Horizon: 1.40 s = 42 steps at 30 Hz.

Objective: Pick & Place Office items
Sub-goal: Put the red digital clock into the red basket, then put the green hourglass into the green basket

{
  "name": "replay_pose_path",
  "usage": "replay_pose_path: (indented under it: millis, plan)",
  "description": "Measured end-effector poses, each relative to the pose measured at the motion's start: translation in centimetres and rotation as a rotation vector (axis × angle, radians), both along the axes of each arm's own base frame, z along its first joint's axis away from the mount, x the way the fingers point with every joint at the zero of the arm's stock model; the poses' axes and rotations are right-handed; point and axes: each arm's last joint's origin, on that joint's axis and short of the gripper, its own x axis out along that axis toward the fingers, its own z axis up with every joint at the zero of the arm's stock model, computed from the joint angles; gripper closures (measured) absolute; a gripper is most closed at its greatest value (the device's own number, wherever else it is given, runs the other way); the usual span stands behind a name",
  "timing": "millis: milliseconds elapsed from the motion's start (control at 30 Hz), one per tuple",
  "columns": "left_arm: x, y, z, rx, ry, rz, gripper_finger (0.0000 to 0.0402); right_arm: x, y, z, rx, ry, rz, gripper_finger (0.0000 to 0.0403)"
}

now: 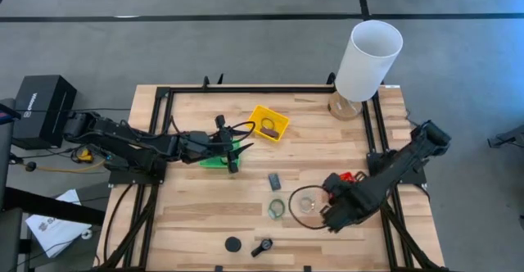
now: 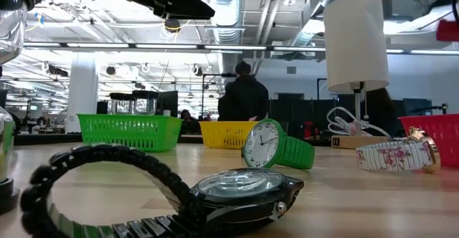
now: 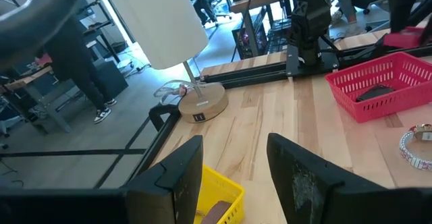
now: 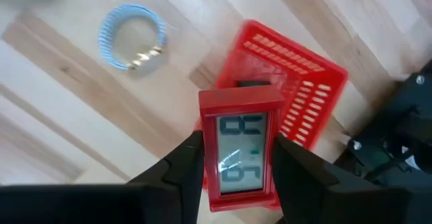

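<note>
The red digital clock (image 4: 241,150) is clamped between the right gripper (image 4: 236,170) fingers, raised above the red tray (image 4: 297,89), not yet released. The yellow tray (image 1: 269,123) holds two items. Several watches (image 1: 277,208) remain on the table (image 1: 196,215). The left gripper (image 3: 236,177) hovers open, empty, near the green tray (image 1: 219,159).

Pale wooden table (image 1: 205,210) with visible grain, glossy red plastic digital clock (image 4: 239,146), red plastic mesh tray (image 4: 297,89), shiny glass-faced black watch (image 2: 240,188), matt white lamp shade (image 2: 355,41)
</note>
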Motion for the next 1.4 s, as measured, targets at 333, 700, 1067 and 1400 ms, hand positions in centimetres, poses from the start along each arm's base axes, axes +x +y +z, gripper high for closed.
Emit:
replay_pose_path:
  millis: [333,700,1067,1400]
  plan:
    - [0.0,0.0,0.0,0.000,-0.002,0.000,0.0243,-4.4,-3.8,-5.0,0.110,-0.107,-0.112,0.0259]
    - [0.0,0.0,0.0,0.000,-0.002,-0.001,0.0243,-5.6,-5.7,-8.7,0.149,-0.081,-0.162,0.0246]
    - [0.0,0.0,0.0,0.000,-0.002,0.000,0.0243,-5.4,-5.7,-8.7,0.157,-0.088,-0.201,0.0210]
    - [0.0,0.0,0.0,-0.002,-0.003,0.000,0.0243,-5.3,-5.6,-8.7,0.164,-0.099,-0.194,0.0180]
